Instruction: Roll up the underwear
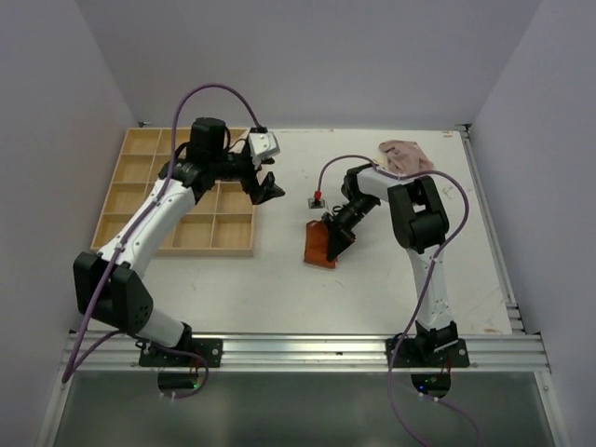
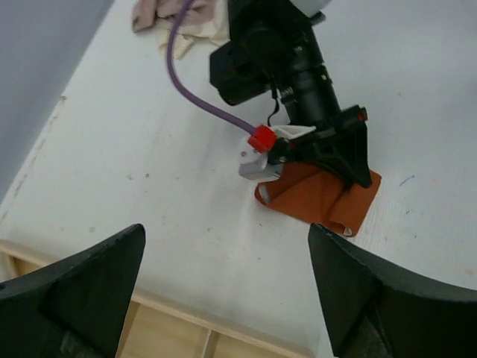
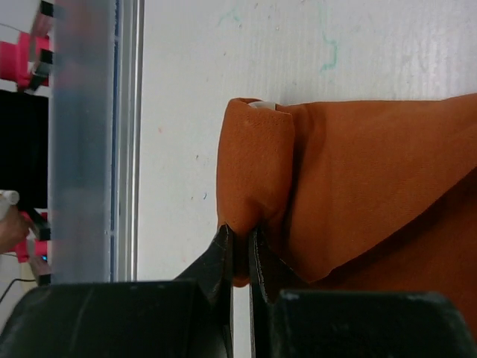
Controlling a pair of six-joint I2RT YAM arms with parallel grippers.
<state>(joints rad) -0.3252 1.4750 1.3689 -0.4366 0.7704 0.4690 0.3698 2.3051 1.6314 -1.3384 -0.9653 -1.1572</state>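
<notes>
Jaws of the right gripper (image 3: 240, 240) are pinched on a folded edge of the rust-orange underwear (image 1: 319, 248) mid-table (image 1: 270, 293), with open surface around it. The left gripper (image 1: 265, 189) has its jaws spread wide, holding nothing, just beside the wooden tray (image 1: 172, 250) edge. The beige-pink underwear (image 1: 406, 155) lies at the far right corner, well apart from both.

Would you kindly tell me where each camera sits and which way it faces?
Top external: above and behind the robot, looking down on the table; left tool by the tray, right tool on the orange underwear.
Left wrist: behind the left tool, facing across the table at the right tool and orange underwear; its own open tool frames the bottom.
Right wrist: behind the right tool, close over the orange underwear; the tool pinches a fold.
Shared: top and left wrist both show the beige underwear.
</notes>
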